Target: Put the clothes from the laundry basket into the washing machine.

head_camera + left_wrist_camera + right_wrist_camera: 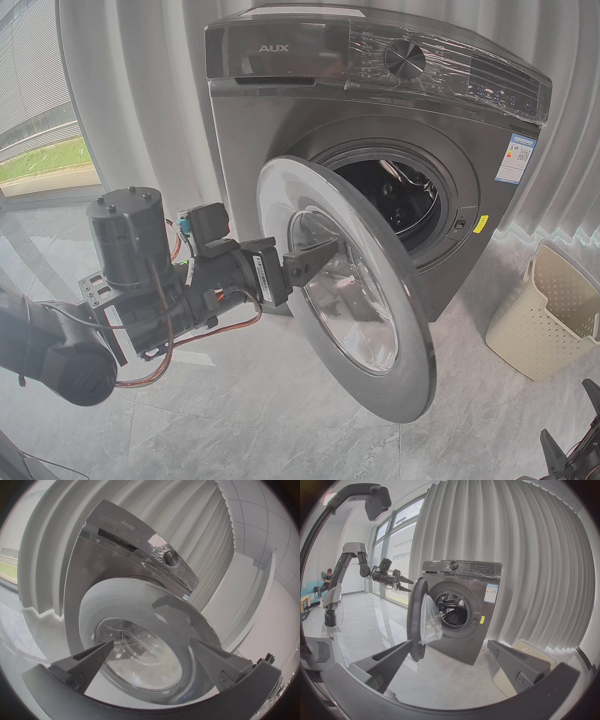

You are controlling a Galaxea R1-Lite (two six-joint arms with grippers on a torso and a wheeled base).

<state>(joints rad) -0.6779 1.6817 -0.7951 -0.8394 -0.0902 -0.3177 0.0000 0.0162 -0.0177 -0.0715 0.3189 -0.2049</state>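
Note:
The grey washing machine (375, 94) stands against the curtain with its round door (400, 350) swung wide and the dark drum (394, 194) exposed. My left gripper (325, 250) is open at the outer face of the door, next to its glass window (140, 655), with nothing between the fingers (93, 658). The cream laundry basket (544, 319) stands on the floor to the right of the machine; the part of its inside that I see is bare wall. My right gripper (569, 415) hangs low in front of the basket (531, 650), open and empty.
A pleated white curtain (150, 94) runs behind the machine. The grey tiled floor (250, 406) in front is open. A large window (37, 125) is at the far left.

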